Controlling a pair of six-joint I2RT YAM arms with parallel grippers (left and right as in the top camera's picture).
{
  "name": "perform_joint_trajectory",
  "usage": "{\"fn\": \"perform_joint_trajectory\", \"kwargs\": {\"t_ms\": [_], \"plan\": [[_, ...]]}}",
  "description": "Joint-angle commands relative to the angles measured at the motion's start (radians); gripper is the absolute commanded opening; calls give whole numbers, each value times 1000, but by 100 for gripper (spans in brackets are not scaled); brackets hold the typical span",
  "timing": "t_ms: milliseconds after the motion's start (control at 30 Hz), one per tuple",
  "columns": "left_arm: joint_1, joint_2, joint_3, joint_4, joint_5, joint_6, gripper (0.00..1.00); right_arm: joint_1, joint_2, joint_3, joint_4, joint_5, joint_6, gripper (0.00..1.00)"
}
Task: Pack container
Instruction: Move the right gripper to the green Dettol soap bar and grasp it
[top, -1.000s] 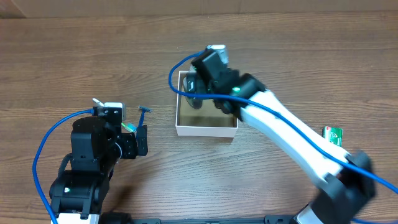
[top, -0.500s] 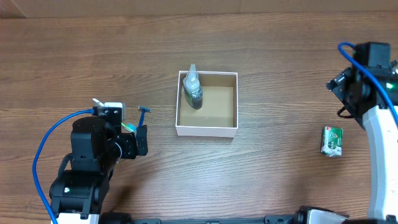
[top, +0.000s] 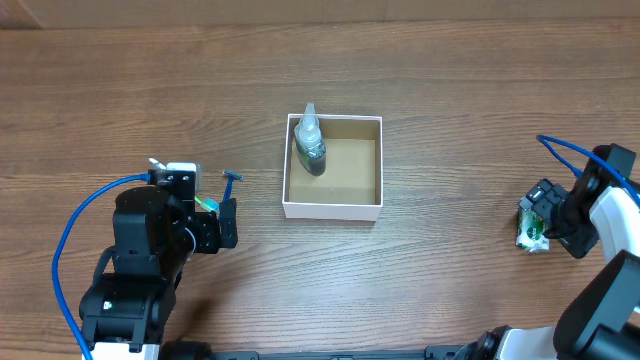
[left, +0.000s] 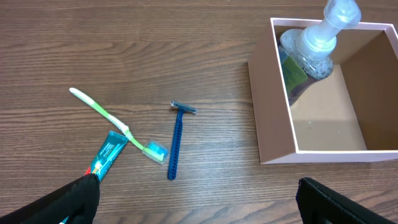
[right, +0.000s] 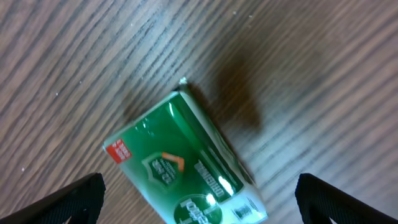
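The container (top: 333, 208), a small white box with a brown inside, sits mid-table and holds a clear spray bottle (top: 310, 142) against its left wall; both also show in the left wrist view, the container (left: 273, 106) and the bottle (left: 314, 46). A green packet (top: 530, 228) lies at the right; in the right wrist view the green packet (right: 186, 165) lies between my open fingers. My right gripper (right: 199, 208) is open just above it. My left gripper (left: 199, 205) is open and empty, left of the container.
A blue razor (left: 176, 140), a toothbrush (left: 112, 121) and a toothpaste tube (left: 107, 155) lie on the wood table left of the container. The razor also shows in the overhead view (top: 232, 178), by my left gripper (top: 222, 225).
My right arm left the container, with the spray bottle standing inside, swung to the far right and came down over the green packet. The left arm has not moved.
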Motion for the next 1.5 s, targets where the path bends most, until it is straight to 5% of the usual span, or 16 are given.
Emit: {"fn": "perform_joint_trajectory", "kwargs": {"t_ms": [0, 367, 433, 800, 967, 1233, 1467], "plan": [[5, -2, 24, 4, 0, -6, 100, 5, 55, -6, 30, -10, -19, 100], [5, -2, 24, 5, -1, -6, 100, 5, 164, -6, 36, -36, -26, 94], [5, -2, 24, 5, -1, -6, 100, 5, 164, -6, 36, -36, -26, 78], [5, -2, 24, 4, 0, -6, 100, 5, 163, -6, 44, -88, -18, 41], [5, -2, 24, 4, -1, -7, 100, 5, 163, 36, 14, -154, -13, 4], [5, -2, 24, 4, 0, -6, 100, 90, 102, 299, -241, -230, 37, 4], [5, -2, 24, 5, 0, -7, 100, 420, -119, 444, -257, -207, 116, 4]]}}
